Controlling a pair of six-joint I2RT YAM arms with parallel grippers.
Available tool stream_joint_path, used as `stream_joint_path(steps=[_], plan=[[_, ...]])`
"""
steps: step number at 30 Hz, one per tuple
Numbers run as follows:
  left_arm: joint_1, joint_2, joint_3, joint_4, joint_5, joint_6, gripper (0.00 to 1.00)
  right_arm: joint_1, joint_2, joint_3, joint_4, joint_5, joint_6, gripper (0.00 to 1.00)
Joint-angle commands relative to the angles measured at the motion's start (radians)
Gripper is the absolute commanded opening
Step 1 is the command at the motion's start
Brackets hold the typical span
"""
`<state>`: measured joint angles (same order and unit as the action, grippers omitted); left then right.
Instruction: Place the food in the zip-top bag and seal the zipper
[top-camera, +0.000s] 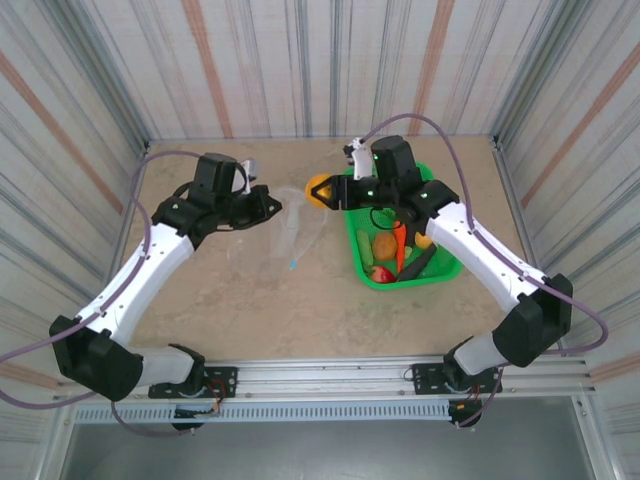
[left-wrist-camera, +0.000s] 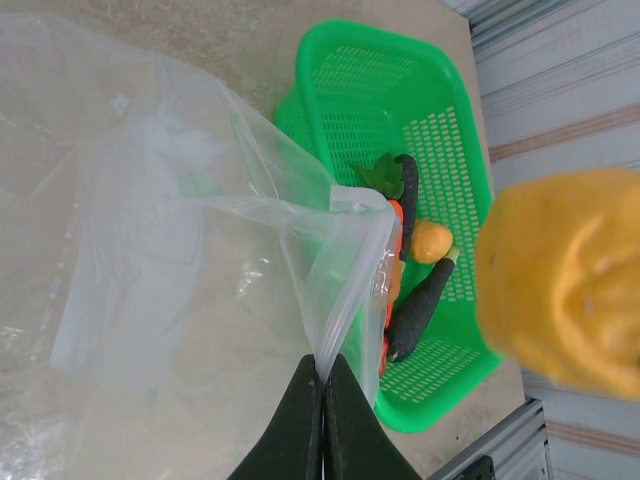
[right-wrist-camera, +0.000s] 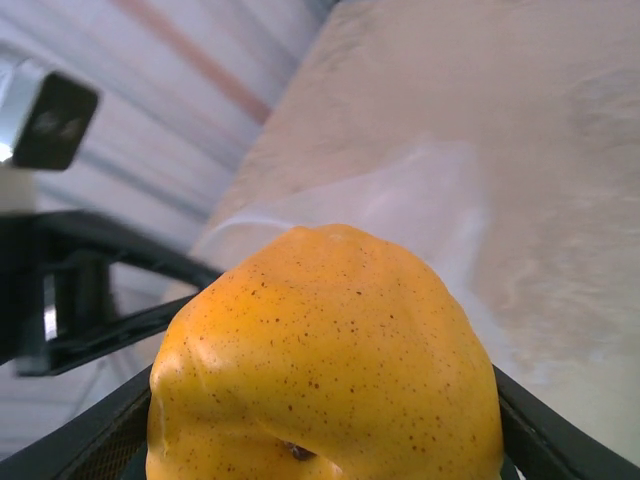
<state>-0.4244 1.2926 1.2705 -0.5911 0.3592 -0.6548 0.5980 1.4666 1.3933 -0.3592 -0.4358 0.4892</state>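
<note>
The clear zip-top bag (top-camera: 296, 236) hangs above the table between the arms. My left gripper (left-wrist-camera: 324, 368) is shut on the bag's mouth edge at the zipper (left-wrist-camera: 352, 290), lifting it so the mouth gapes; in the top view this gripper (top-camera: 272, 206) is at the bag's left. The right gripper (top-camera: 330, 192) is shut on an orange (top-camera: 318, 189), held in the air just right of the bag's mouth. That orange (right-wrist-camera: 325, 360) sits between the dark fingers, with the bag (right-wrist-camera: 420, 200) beyond it. The orange (left-wrist-camera: 565, 280) looms blurred at the right of the left wrist view.
A green mesh basket (top-camera: 412, 281) stands right of the bag, under the right arm. It holds a carrot (top-camera: 400, 240), a dark eggplant (left-wrist-camera: 420, 310), a small yellow-orange fruit (left-wrist-camera: 430, 240) and other toy food. Striped walls enclose the table.
</note>
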Motion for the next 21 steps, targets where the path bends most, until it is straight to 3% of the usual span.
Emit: stream_joint_path(steps=[1,7,13,18,21], plan=[[0.012,0.004,0.048,-0.007,0.058,-0.006,0.0,0.023,0.036,-0.014,0.099,-0.085,0.086,0.65],[0.038,0.001,0.105,-0.044,0.103,-0.015,0.0,0.104,0.129,0.021,0.019,0.019,0.037,0.65],[0.074,-0.009,0.138,-0.052,0.153,-0.008,0.0,0.122,0.181,0.047,-0.119,0.159,-0.001,0.65],[0.093,-0.017,0.162,-0.1,0.114,0.034,0.0,0.151,0.233,0.171,-0.338,0.412,-0.107,0.81],[0.123,-0.028,0.164,-0.107,0.121,0.037,0.0,0.154,0.258,0.232,-0.414,0.466,-0.169,0.93]])
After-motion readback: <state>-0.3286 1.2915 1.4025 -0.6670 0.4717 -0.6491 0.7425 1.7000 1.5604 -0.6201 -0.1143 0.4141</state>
